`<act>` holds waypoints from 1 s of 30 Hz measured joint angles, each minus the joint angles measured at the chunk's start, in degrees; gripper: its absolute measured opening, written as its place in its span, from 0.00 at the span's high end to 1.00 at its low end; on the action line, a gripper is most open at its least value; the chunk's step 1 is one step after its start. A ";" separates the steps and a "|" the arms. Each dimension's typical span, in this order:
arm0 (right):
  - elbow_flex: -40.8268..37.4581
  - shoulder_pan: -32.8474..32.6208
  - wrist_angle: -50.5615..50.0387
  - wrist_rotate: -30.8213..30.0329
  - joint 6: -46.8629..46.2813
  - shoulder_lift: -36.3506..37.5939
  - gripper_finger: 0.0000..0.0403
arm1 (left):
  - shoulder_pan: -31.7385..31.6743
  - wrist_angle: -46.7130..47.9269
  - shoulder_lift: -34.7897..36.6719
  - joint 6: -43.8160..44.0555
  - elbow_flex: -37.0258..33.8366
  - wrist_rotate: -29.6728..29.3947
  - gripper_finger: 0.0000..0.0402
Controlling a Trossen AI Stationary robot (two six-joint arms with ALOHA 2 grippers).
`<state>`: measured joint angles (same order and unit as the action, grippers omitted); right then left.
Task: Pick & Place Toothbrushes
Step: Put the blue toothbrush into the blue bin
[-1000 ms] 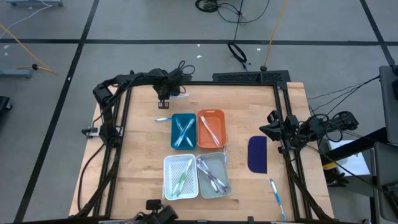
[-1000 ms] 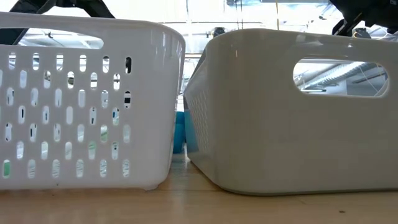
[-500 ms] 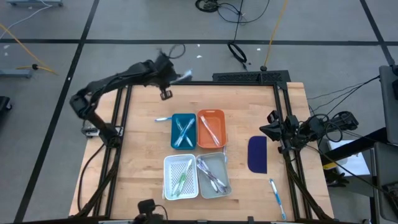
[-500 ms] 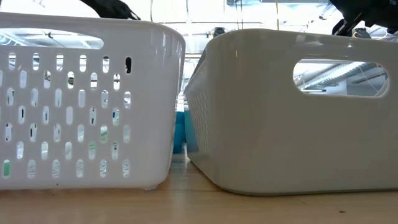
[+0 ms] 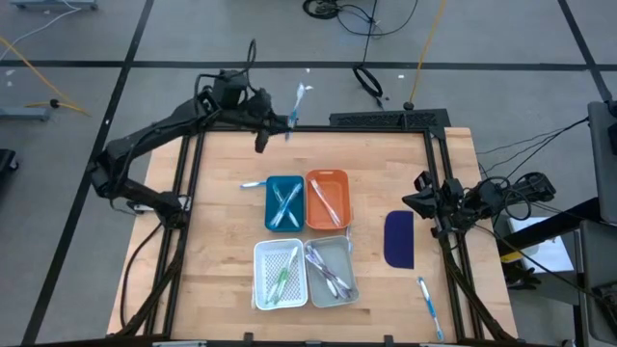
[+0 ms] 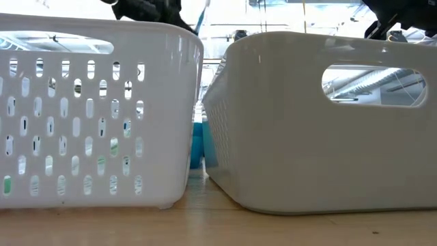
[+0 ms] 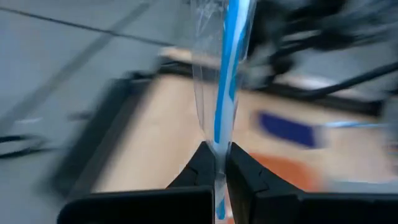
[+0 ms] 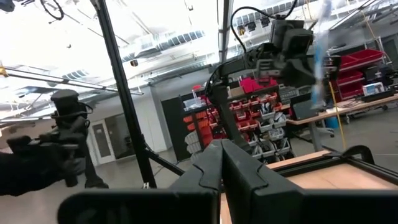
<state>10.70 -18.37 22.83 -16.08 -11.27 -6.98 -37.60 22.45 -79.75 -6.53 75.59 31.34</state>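
Left gripper (image 5: 277, 118): I see it raised over the table's far edge, clenched on a wrapped, blue-and-white stick-like toothbrush (image 5: 296, 101) (the wrist view shows the fingers (image 7: 202, 165) pinching its lower end (image 7: 225, 93)).
Right gripper (image 5: 424, 196): parked at the right edge of the light wooden table (image 5: 222, 222), fingers pressed together, holding nothing.
Trays: I count four small rectangular trays in a block mid-table: teal (image 5: 283, 202), orange (image 5: 328, 200), white perforated (image 5: 280, 274), grey (image 5: 331, 270), each with toothbrushes inside.
Loose brushes: one just left of the teal tray (image 5: 252, 185), one near the table's front right corner (image 5: 427, 301).
Dark blue oblong pad (image 5: 399, 239): right of the trays.
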 joint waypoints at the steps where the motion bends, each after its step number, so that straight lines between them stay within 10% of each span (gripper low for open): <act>1: 0.00 0.00 0.00 0.19 -0.02 0.00 1.00 | 0.04 -0.34 -0.02 1.70 0.00 3.73 0.99; 12: 0.00 0.00 0.02 2.91 -0.07 0.00 1.00 | 7.28 -9.25 -0.50 16.60 0.00 23.41 0.98; 30: 0.00 0.00 -2.56 2.73 3.73 0.02 1.00 | 27.38 -60.09 -0.49 40.10 0.00 28.61 0.99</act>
<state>10.70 -18.37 20.27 -13.34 -7.53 -6.96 -10.22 -37.64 -80.24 33.57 75.59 59.95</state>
